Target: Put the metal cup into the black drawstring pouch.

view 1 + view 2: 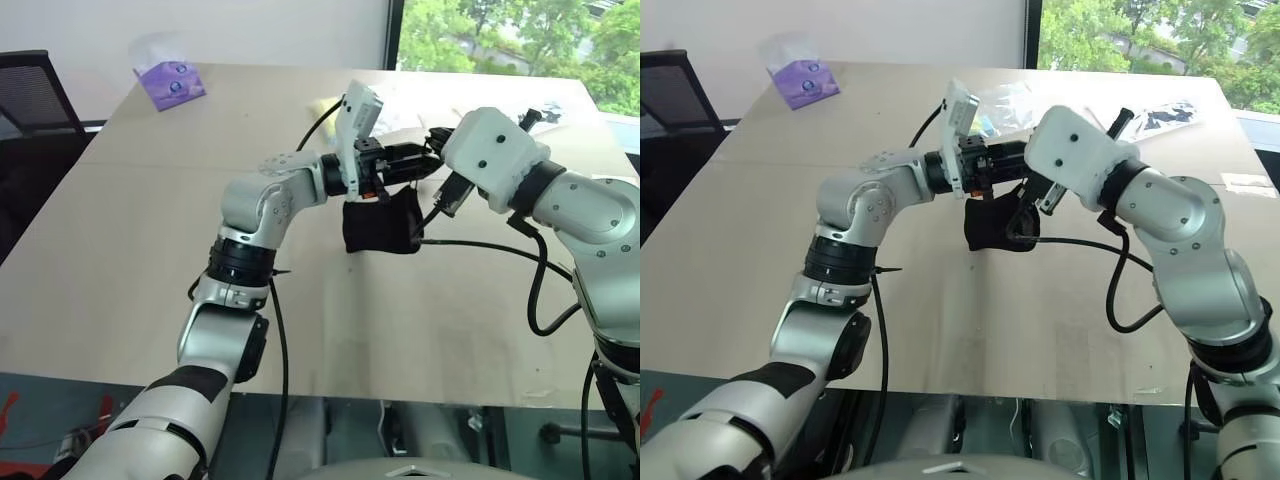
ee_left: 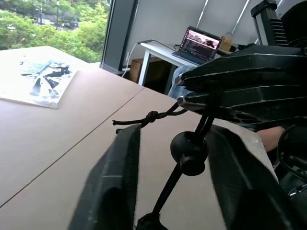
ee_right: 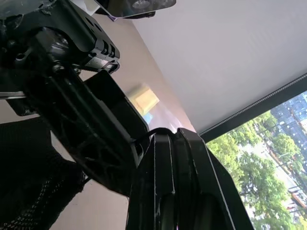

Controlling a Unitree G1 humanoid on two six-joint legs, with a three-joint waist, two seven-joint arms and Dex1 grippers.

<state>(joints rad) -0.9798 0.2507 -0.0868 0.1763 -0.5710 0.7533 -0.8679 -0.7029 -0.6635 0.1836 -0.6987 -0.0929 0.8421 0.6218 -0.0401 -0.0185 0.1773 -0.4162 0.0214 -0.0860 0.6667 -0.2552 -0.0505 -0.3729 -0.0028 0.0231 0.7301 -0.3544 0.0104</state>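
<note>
Black drawstring pouch (image 1: 381, 224): hangs clear of the table (image 1: 150, 260), just under the two grippers where they meet near the middle of the scene; its body droops as a dark, soft lump.
Cord (image 2: 144, 119): thin black string running from the pouch mouth, with a knotted end and a round black toggle (image 2: 189, 151) seen between the left fingers in the left wrist view.
Metal cup: cannot tell where it is; no silver surface shows, and the pouch's inside is hidden.
Right gripper (image 3: 178, 143): pressed tight together on the cord at the pouch's top, reaching in from the right, fingers level.
Left gripper (image 1: 412, 160): reaches in from the left, level; its two fingers (image 2: 117, 177) stand apart either side of the cord and toggle, and whether they pinch any fabric cannot be told.
Grippers together: tips meet just above the pouch, the left's close beside the right's.
Tissue pack (image 1: 170, 84): purple, at the far left of the table, well apart from the pouch.
Printed sheet (image 2: 41, 81): lies flat on the far right of the table, near the window.
</note>
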